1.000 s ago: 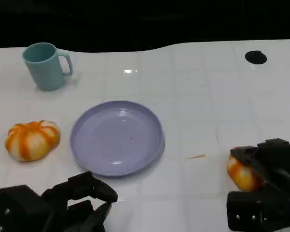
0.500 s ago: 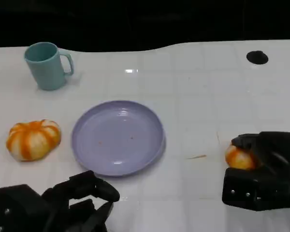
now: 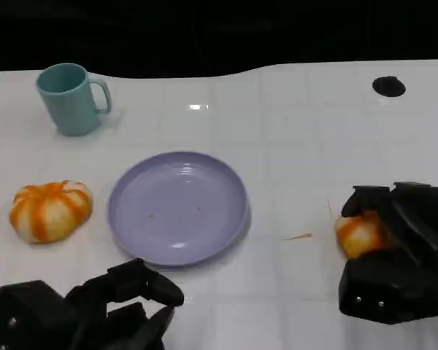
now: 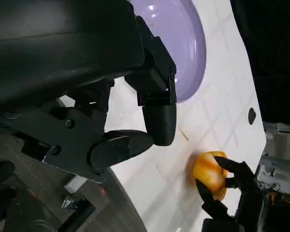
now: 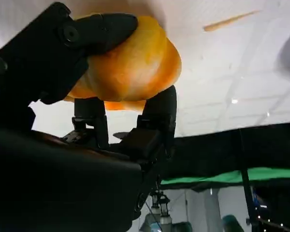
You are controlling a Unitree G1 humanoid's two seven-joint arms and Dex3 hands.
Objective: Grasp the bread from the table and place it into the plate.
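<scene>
Head view: right hand grips bread beside the crumb-flecked plate.

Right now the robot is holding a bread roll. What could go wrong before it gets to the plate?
The right hand grips the bread roll only around its edges, so the round, soft roll could slip out and drop on the table. The plate lies well to the side, so a carry that stops short might leave the roll on the rim, where it could roll off. The left hand sits just in front of the plate, so a low swing might bump it.
</scene>
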